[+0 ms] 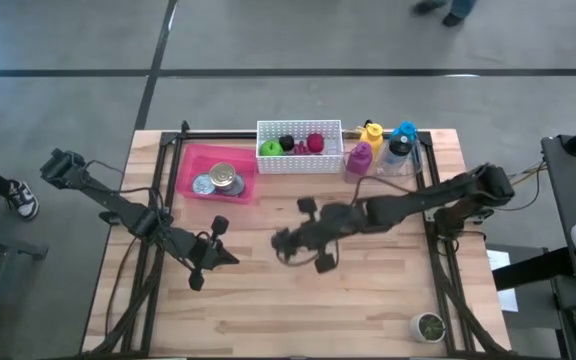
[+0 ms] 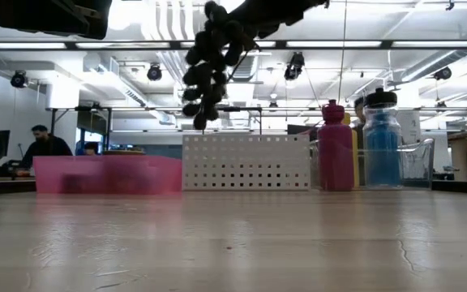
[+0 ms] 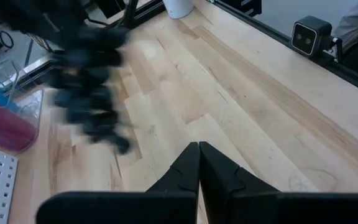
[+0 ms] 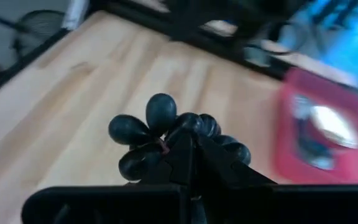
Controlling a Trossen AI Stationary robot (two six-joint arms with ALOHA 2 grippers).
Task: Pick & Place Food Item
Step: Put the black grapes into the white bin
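Grapes [image 4: 166, 134], dark and unlabelled, hang clamped in the right claw [image 4: 188, 149] above the table [image 1: 368, 300]; left claw [image 3: 199, 163] closed, empty.

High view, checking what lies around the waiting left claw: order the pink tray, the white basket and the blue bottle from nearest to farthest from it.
From the left claw, shut over the table's left part:
1. Pink tray, at the back left.
2. White basket, at the back middle.
3. Blue bottle, at the back right.

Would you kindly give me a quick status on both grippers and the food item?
Right gripper shut on grape bunch, lifted over mid-table. Left gripper shut, empty, waiting over the table. Pink tray holds cans; path clear.
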